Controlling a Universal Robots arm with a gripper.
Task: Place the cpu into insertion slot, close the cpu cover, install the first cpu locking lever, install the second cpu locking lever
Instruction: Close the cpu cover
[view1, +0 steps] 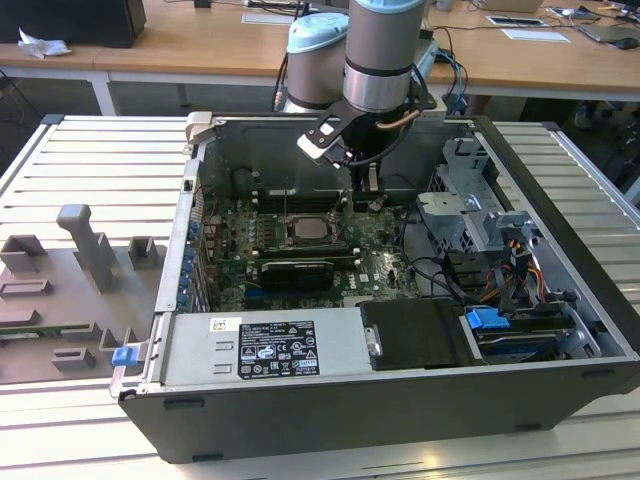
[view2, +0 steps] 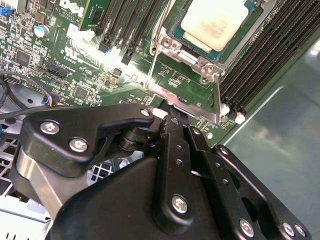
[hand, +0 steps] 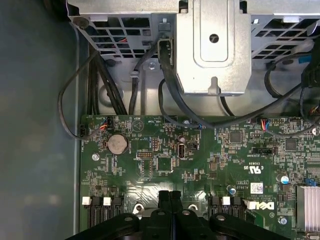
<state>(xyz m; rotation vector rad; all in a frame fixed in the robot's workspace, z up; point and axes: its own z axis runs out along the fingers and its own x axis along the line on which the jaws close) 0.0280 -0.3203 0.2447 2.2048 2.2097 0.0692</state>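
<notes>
Touching silvery locking lever (view2: 195, 110) beside insertion slot (view2: 176, 34), claw (view2: 172, 120) has fingers pinched together, nothing between. cpu (view2: 212, 20) seated in slot, cpu cover (view2: 206, 67) down around it. Lever step, likely; calls for steady push, tip kept on thin bar.

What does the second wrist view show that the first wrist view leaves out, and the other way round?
Second wrist view: the cpu, pale face up, framed by the silvery cpu cover, with long black memory slots beside it. First wrist view: a round coin battery, a grey metal drive cage, and black cables running down to the board's edge. Shared in both wrist views: the green motherboard and the black gripper, with its fingers together.
</notes>
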